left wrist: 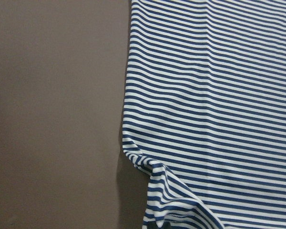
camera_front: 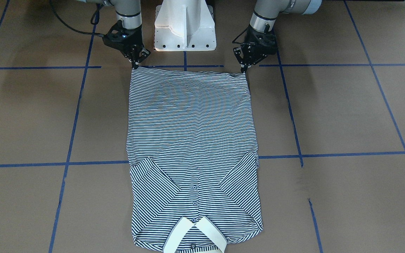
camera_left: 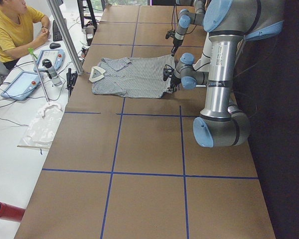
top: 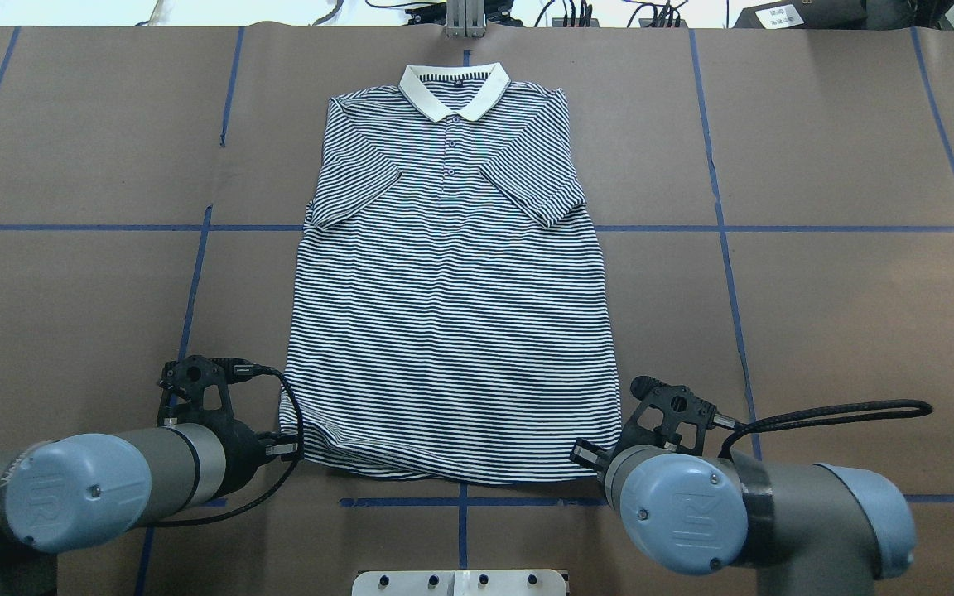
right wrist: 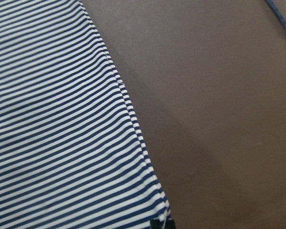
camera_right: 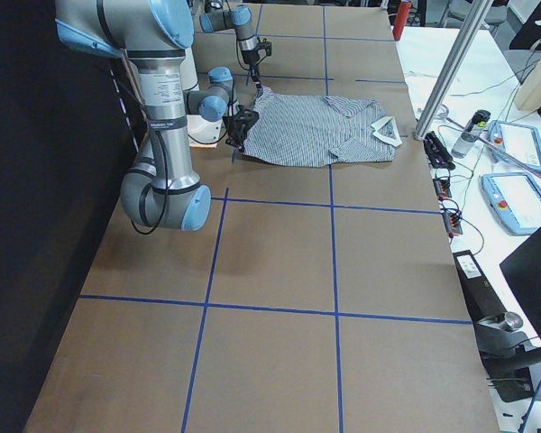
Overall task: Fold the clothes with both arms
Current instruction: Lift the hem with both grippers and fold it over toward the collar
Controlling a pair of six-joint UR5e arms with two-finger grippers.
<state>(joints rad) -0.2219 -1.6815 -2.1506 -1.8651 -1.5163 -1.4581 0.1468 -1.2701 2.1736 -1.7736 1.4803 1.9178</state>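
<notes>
1. Shirt (camera_front: 192,140): lies flat and face up on the bench (camera_front: 346,112), collar (camera_front: 176,235) away from the robot, hem nearest it, sleeves (camera_front: 156,182) folded in over the chest.
2. Left gripper (camera_front: 245,67): pinches one hem corner, clenched on slightly puckered fabric.
3. Right gripper (camera_front: 134,64): grips the other hem corner, likewise clenched.
4. Pedestal (camera_front: 185,24): stands just beyond the hem, between both grippers.

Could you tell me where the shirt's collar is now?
In the overhead view, the collar lies top centre, at the far end of the shirt.
</notes>
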